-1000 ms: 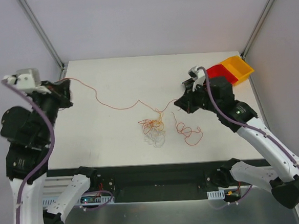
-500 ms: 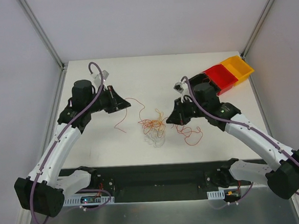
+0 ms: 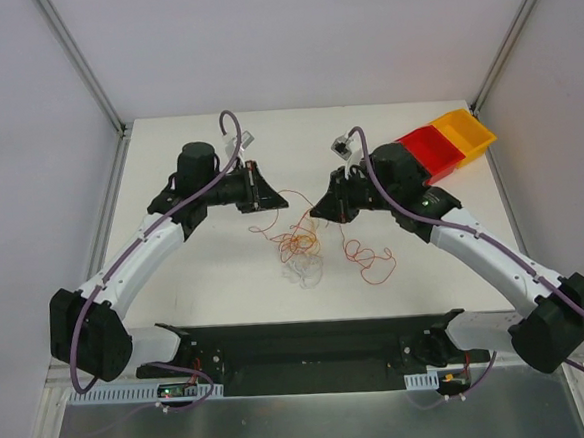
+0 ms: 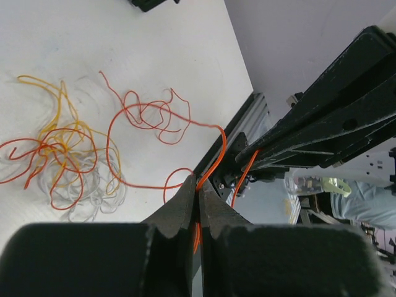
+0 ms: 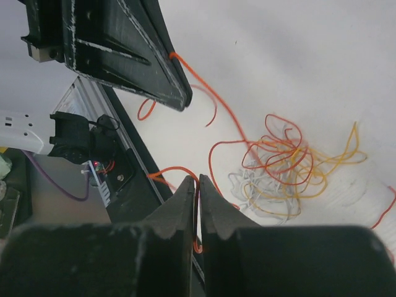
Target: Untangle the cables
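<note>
left gripper (image 4: pixel 198 185) / right gripper (image 5: pixel 198 180): jaws pinched orange cable (image 4: pixel 213 158) | cable tangle (image 3: pixel 299 251) at 6 o'clock: mostly still to separate

Bright, even, diffuse light fills the overhead view: the white table (image 3: pixel 216 274) is nearly washed out, the arms throw only faint soft shadows on it, and the thin cables (image 3: pixel 299 247) show as mere hairlines. In the left wrist view the left gripper (image 4: pixel 197 183) is a dark, underexposed, out-of-focus mass at the bottom edge, while the strands on the tabletop are fairly sharp and the room beyond goes soft. The right wrist view is alike, with the right gripper (image 5: pixel 198 179) blurred and black against the glaring table.
</note>
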Robot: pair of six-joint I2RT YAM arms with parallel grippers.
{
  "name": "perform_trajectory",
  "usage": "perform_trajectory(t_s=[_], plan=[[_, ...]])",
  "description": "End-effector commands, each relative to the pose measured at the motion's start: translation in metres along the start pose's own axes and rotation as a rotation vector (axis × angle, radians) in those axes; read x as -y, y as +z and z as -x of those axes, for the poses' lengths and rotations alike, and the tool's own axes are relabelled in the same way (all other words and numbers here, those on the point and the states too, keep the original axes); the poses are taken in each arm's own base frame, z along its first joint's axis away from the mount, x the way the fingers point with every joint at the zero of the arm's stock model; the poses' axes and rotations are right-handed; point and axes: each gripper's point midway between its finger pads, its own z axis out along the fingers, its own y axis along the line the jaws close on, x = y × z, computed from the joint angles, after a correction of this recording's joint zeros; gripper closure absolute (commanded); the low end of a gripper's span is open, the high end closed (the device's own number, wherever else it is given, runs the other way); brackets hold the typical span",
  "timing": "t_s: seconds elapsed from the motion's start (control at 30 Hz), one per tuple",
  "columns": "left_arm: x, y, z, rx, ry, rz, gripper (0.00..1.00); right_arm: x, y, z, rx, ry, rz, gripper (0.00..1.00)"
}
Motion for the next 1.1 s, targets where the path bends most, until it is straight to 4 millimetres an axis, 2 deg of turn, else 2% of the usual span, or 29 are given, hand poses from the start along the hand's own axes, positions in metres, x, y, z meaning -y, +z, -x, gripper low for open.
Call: perform_trajectory(t_s=[0.0, 0.1, 0.4, 0.5, 0.57, 0.7, 0.87, 0.97, 1.07], plan=[[0.038, 0.0, 0.005, -0.048, 0.082, -0.159, 1.0, -0.003, -0.009, 0.026, 0.063, -0.176, -0.023, 0.9], [0.043, 0.0, -0.004, -0.09, 0.093, -0.198, 1.0, 0.004, -0.016, 0.028, 0.082, -0.246, -0.07, 0.89], [0.051, 0.0, -0.032, -0.235, 0.084, -0.31, 1.0, -0.006, -0.009, 0.026, 0.067, -0.29, 0.019, 0.88], [0.05, -0.002, -0.035, -0.239, 0.087, -0.313, 1.0, -0.009, -0.01, 0.021, 0.062, -0.305, 0.037, 0.64], [0.051, -0.002, -0.035, -0.241, 0.086, -0.317, 1.0, -0.018, -0.009, 0.015, 0.038, -0.305, 0.108, 0.54], [0.054, -0.002, -0.031, -0.237, 0.093, -0.322, 1.0, -0.021, -0.009, 0.007, 0.021, -0.285, 0.141, 0.49], [0.058, -0.003, -0.028, -0.231, 0.09, -0.323, 1.0, -0.004, -0.029, 0.011, 0.074, -0.217, -0.01, 0.48], [0.061, -0.004, -0.027, -0.229, 0.093, -0.328, 1.0, -0.017, -0.041, 0.0, 0.083, -0.22, 0.047, 0.43], [0.066, -0.008, -0.026, -0.227, 0.105, -0.341, 1.0, -0.022, -0.043, -0.014, 0.092, -0.24, 0.099, 0.35]])
